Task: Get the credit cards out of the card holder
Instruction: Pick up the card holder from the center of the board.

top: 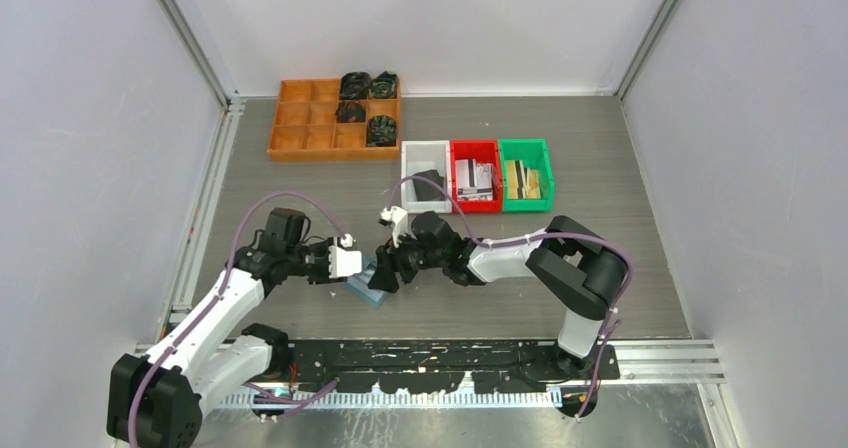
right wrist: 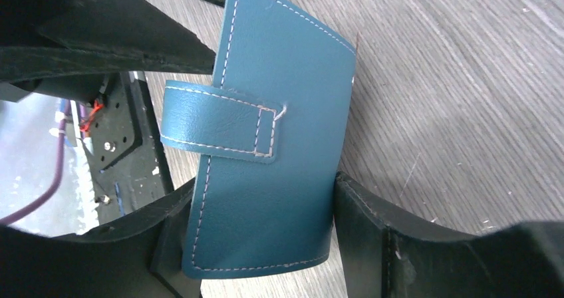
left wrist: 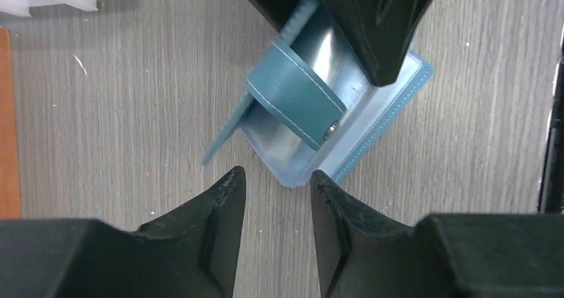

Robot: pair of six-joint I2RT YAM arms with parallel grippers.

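Observation:
The light blue card holder lies open on the grey table between both grippers. In the left wrist view the card holder shows clear sleeve pockets and a snap strap. No credit card shows right beside it. My right gripper is shut on the holder's cover, which stands raised between its fingers. That gripper's black fingers show from above in the left wrist view. My left gripper is open and empty, its tips just short of the sleeve corner. In the top view the left gripper is at the holder's left edge.
An orange compartment tray with dark items stands at the back left. White, red and green bins stand in a row behind the grippers. The black arm rail runs along the near edge.

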